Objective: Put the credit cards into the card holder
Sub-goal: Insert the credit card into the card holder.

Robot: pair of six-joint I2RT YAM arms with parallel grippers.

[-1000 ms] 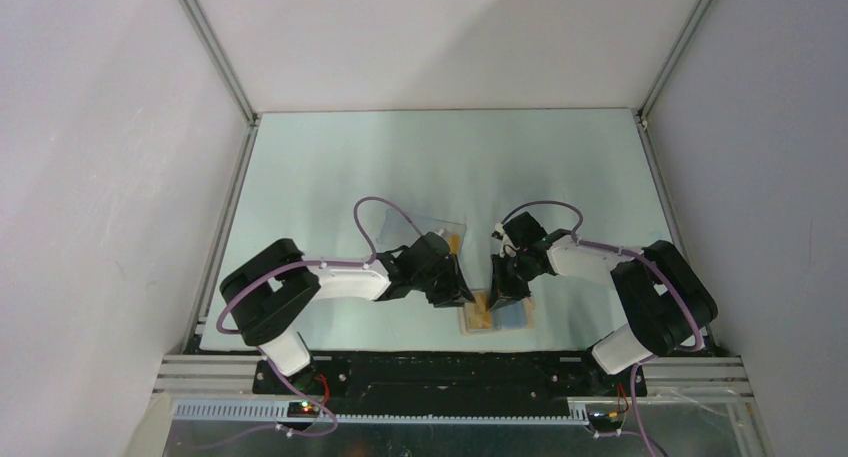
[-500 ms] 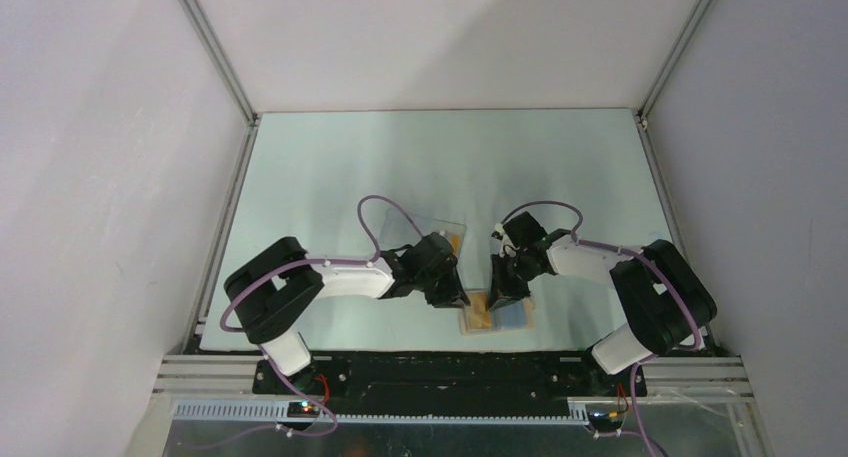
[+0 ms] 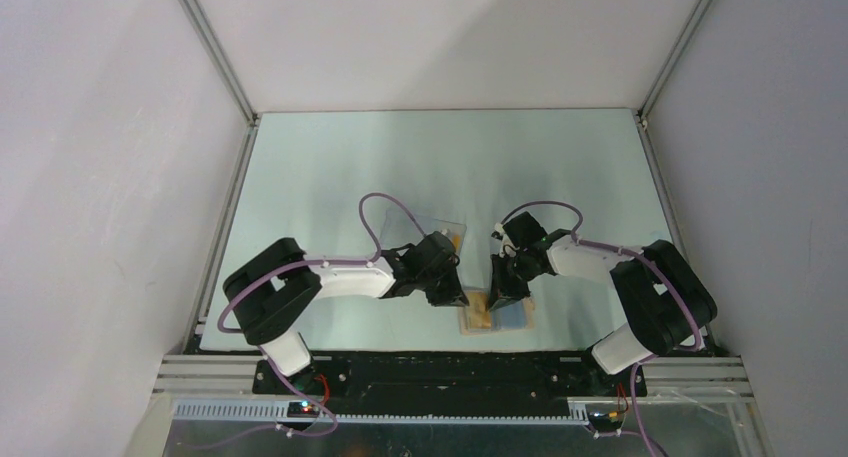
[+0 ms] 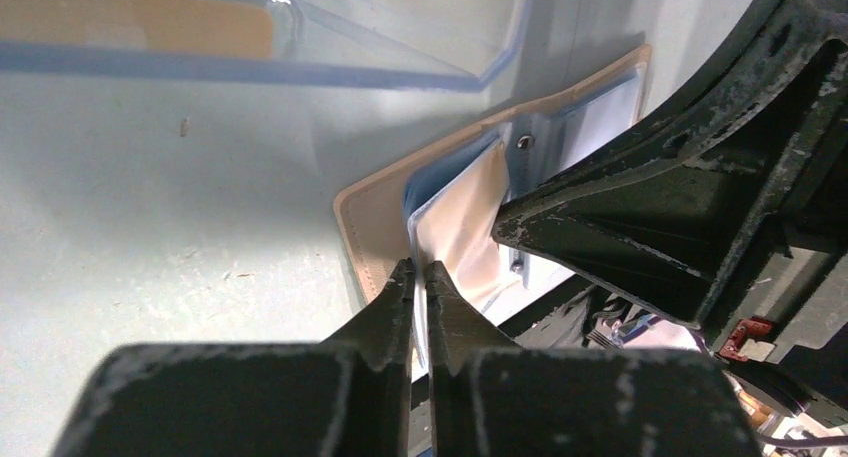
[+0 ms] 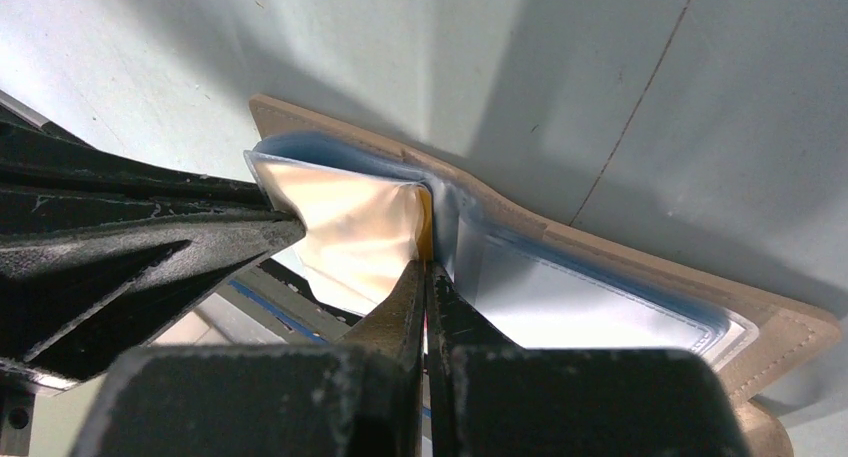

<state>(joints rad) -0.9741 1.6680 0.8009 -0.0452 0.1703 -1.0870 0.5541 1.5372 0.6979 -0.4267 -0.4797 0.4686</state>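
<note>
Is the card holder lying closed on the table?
No, the card holder lies open, its blue lining and clear sleeves showing.

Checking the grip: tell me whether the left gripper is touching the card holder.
Touching. The left wrist view shows the left gripper pinched shut on the clear sleeve of the card holder.

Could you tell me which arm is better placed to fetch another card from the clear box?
Left, probably: the clear box lies just beyond the left gripper; the right gripper is farther, over the card holder.
</note>
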